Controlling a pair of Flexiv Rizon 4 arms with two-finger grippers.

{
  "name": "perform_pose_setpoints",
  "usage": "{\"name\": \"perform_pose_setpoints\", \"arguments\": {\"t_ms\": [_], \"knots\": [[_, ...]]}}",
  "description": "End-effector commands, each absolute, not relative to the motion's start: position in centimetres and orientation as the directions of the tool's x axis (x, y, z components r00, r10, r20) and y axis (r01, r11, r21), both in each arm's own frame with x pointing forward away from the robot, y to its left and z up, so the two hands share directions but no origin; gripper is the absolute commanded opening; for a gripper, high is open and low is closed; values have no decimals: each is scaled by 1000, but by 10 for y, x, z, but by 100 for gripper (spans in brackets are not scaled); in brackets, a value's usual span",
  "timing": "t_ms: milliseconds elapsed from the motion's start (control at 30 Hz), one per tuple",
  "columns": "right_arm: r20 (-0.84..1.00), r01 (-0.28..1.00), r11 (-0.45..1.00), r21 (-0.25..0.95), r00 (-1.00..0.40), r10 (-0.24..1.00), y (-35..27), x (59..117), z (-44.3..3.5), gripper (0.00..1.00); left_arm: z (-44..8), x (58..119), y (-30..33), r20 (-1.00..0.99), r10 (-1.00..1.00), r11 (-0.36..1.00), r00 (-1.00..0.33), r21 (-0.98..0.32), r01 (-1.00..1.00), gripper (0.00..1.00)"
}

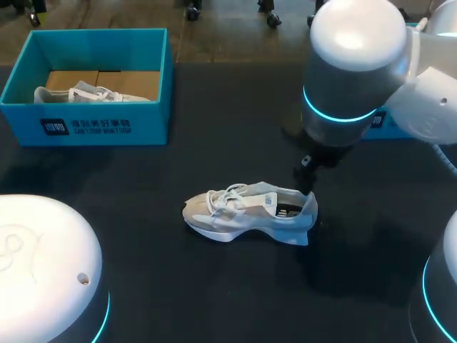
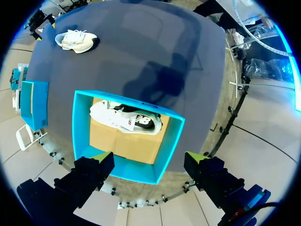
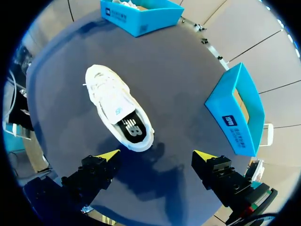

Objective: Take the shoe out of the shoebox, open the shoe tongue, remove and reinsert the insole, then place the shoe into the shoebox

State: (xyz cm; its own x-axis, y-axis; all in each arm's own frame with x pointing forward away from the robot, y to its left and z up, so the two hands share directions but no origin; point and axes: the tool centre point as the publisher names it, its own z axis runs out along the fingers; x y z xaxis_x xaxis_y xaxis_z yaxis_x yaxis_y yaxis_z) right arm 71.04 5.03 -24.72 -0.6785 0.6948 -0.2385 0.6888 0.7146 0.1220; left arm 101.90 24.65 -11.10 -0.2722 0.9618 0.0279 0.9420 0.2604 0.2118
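A pale grey-white shoe [image 1: 246, 213] stands on its sole near the middle of the dark worktop [image 1: 214, 286], out of the box, with its toe towards my left side and its heel towards my right. From the right wrist view the same shoe [image 3: 117, 106] lies just ahead of the right gripper [image 3: 156, 155]. The yellow-tipped fingers [image 3: 109, 154] are spread wide with nothing between them, poised above the worktop just short of the heel. The mouth of the shoe gapes, and a dark insole [image 3: 131, 129] shows inside it. The tongue seems to be lying in its usual place behind the laces, though that is hard to make out. The right arm [image 1: 353, 71] comes in from the right and hangs over the heel end. The blue shoebox [image 1: 89, 86] sits at the far left corner of the worktop, well apart from the shoe, and holds a second shoe [image 1: 86, 93] on its brown cardboard floor. The left gripper [image 2: 148, 157] hovers over the far wall of that shoebox [image 2: 80, 132], its fingers likewise parted and holding nothing, with the second shoe [image 2: 127, 117] ahead of it. A second blue box [image 3: 237, 113] stands at the right edge of the worktop, largely hidden behind the right arm in the head view.
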Motion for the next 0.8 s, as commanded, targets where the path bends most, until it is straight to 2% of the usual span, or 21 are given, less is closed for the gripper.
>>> {"name": "perform_pose_setpoints", "arguments": {"t_ms": [33, 200, 267, 367, 733, 800], "knots": [[-238, 688, 715, 125, -679, 695, 50, 710, -249, 100, -111, 1018, 247, 30, 962, 259, -272, 214, 942, 100], [-278, 508, 860, 43, -821, 499, 47, 705, -257, 100, -111, 1018, 247, 30, 962, 259, -272, 214, 942, 100], [-282, 440, 891, 110, -846, 453, 44, 702, -258, 100, -111, 1018, 247, 30, 962, 259, -272, 214, 942, 100], [-268, 338, 932, 134, -893, 362, 42, 700, -257, 100, -111, 1018, 247, 30, 962, 259, -272, 214, 942, 100], [-100, 163, 951, 262, -976, 195, 31, 690, -269, 100, -111, 1018, 247, 30, 962, 259, -272, 214, 942, 100], [-76, 148, 965, 217, -983, 168, 28, 689, -273, 100, -111, 1018, 247, 30, 962, 259, -272, 214, 942, 100]]}}
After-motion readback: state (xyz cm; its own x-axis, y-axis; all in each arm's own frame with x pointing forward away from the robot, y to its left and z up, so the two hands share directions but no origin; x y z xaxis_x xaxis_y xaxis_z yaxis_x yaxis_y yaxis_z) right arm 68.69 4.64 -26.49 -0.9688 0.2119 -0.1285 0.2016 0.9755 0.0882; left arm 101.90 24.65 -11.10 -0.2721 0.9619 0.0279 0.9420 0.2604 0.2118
